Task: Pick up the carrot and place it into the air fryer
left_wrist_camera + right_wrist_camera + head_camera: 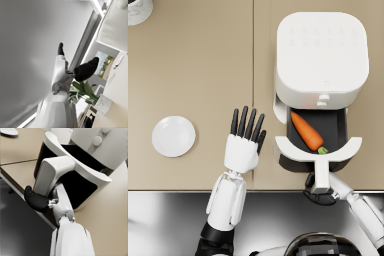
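Far left on the counter (198,60): small white plate (173,136), bare, well apart from everything else. Corner of a marbled pot (137,10) at the counter's far edge; seen with a plant in the left wrist view.

Centre: left hand (244,140) flat over the counter, fingers (248,122) straight and spread, holding nothing. Just beside the drawer's left wall, not touching it.

Right: white air fryer (320,52), drawer (289,135) pulled out toward the robot. Carrot (306,131) already lying inside the dark basket, long axis diagonal, pointed end toward the fryer body, green-tipped end toward the drawer front. Lies to the right of the left hand, past the drawer wall.

Drawer handle (320,175) projecting over the counter's front edge. Right hand (36,200) at that handle, dark fingers curled under its end; probably gripping it, though the contact is partly hidden in both views.

Judgement: placement done; what remains is closing the drawer. Right hand is the one on the handle, push line straight back toward the fryer body. Left hand needs to stay off the drawer's path.
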Controlling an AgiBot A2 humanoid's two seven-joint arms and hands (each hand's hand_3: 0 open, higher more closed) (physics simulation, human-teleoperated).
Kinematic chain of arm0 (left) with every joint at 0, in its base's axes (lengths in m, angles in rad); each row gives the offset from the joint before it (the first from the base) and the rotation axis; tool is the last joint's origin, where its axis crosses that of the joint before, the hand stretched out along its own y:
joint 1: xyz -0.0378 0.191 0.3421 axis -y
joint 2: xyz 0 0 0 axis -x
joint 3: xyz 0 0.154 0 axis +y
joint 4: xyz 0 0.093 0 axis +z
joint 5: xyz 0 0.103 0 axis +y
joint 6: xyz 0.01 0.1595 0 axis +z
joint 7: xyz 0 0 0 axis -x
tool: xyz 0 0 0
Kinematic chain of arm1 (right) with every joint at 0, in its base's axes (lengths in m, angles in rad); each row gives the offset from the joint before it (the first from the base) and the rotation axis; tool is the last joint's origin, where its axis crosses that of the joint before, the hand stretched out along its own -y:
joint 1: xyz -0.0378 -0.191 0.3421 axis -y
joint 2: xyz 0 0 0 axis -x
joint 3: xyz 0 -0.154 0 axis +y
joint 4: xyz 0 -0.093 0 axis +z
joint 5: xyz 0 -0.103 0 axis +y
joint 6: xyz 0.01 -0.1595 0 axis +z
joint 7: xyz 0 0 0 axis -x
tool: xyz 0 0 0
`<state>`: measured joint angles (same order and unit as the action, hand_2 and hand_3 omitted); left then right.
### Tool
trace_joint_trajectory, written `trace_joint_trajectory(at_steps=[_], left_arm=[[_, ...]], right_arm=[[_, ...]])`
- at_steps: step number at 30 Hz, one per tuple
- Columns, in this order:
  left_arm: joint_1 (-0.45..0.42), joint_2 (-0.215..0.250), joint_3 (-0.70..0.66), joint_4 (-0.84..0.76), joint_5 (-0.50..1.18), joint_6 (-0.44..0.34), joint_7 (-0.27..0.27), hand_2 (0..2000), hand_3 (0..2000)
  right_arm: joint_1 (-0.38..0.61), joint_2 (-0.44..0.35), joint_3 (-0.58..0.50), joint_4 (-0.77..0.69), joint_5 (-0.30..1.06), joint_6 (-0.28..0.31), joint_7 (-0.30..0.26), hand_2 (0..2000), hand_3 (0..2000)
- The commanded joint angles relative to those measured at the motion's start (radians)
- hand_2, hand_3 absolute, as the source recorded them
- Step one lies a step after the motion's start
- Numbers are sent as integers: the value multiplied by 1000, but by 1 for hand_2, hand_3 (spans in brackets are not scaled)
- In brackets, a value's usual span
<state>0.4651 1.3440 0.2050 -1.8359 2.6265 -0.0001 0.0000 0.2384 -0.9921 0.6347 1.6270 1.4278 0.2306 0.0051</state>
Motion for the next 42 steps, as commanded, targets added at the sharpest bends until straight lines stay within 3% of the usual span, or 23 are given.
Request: trace_joint_trajectory(at_steps=[1,8,14,17,29,36,41,42], left_arm=[[19,9,-52,1,0,0,0,0,0],[27,18,-106,-12,0,0,0,0,0],[27,19,-188,-28,0,0,0,0,0],[25,19,-222,-34,0,0,0,0,0],[40,16,-232,-34,-1,0,0,0,0],[60,18,-227,-26,-1,0,0,0,0],[50,17,-240,-28,-1,0,0,0,0],[40,17,-231,-24,-1,0,0,0,0]], right_arm=[[93,-175,-43,237,1,30,-4,2000,2000],[216,-301,-122,22,4,132,-14,2000,2000],[326,-337,-115,-120,5,200,-10,2000,2000],[374,-375,-139,-215,5,166,-3,2000,2000],[575,-526,-211,-566,3,160,1,2000,2000],[646,-541,-193,-677,5,140,-19,2000,2000],[641,-524,-155,-660,1,133,-16,2000,2000],[455,-385,-190,-698,2,135,-15,2000,2000]])
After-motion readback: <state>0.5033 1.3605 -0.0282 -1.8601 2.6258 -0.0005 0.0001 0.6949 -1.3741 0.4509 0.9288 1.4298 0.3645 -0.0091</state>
